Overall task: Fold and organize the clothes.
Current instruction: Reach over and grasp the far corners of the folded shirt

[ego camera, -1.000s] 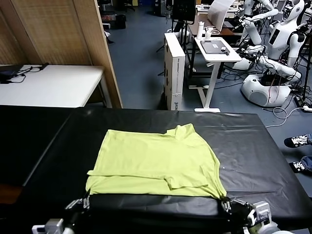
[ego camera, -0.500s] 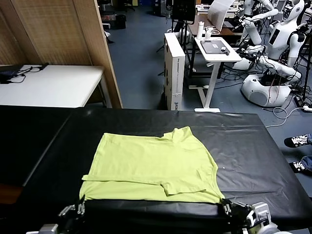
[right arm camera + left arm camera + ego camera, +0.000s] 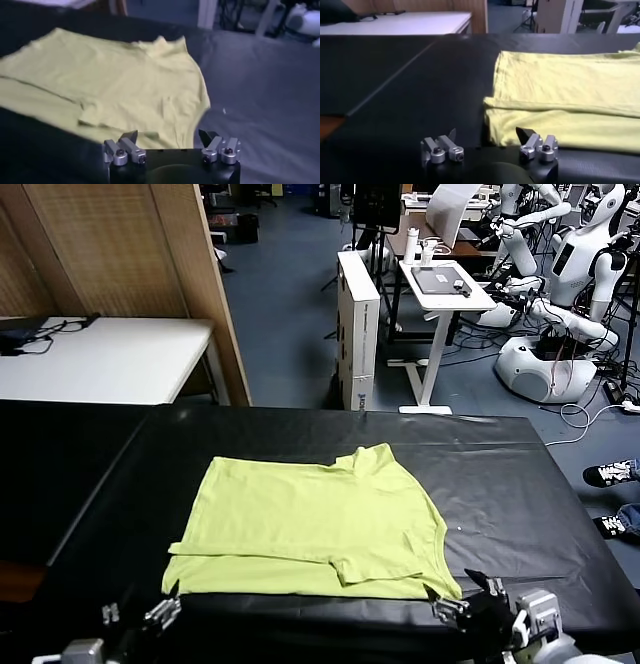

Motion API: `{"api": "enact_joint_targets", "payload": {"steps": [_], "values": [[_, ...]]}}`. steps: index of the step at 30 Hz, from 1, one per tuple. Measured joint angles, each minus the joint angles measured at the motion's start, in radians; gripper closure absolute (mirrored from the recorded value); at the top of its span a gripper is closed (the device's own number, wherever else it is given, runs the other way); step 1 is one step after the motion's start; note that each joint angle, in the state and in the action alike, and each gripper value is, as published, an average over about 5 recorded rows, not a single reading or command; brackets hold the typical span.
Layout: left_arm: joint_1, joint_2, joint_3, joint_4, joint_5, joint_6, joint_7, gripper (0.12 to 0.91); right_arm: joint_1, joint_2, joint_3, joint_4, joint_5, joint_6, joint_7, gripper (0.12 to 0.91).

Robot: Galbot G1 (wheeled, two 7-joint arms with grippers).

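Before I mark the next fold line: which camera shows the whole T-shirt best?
The head view: the T-shirt lies complete on the black table, all edges visible. The left wrist view shows only its near left corner, past the open left hand. The right wrist view cuts off the near edge behind the open right hand.

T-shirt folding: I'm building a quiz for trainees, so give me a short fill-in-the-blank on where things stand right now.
1. The lime T-shirt lies on a ____ table.
2. The left pincer has its fingers ____, holding nothing.
3. The right pincer hangs just off the shirt's ____ edge, open and empty.
4. In the head view, the shirt's folded-over sleeve lies nearer the ____ pincer.

Missing words: black; open; near; right
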Motion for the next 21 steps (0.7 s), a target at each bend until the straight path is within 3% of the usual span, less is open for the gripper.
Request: {"api": "enact_joint_targets", "payload": {"steps": [5,10,14,21], "values": [[-0.175,0.045,0.033,0.062,-0.125,0.03,0.027,0.123,0.25,0.001,-0.116,-0.165,0.035,0.0,-0.027,0.118],[-0.326,0.094,0.066,0.14,-0.212,0.048,0.023,0.123,0.47,0.032,-0.252,-0.332,0.027,0.0,-0.058,0.118],[-0.433,0.127,0.096,0.217,-0.231,0.054,0.023,0.123,0.595,0.069,-0.347,-0.452,-0.011,0.0,-0.086,0.118],[-0.597,0.164,0.162,0.397,-0.213,0.042,0.069,0.123,0.737,0.119,-0.472,-0.62,-0.059,0.011,-0.128,0.118]]}}
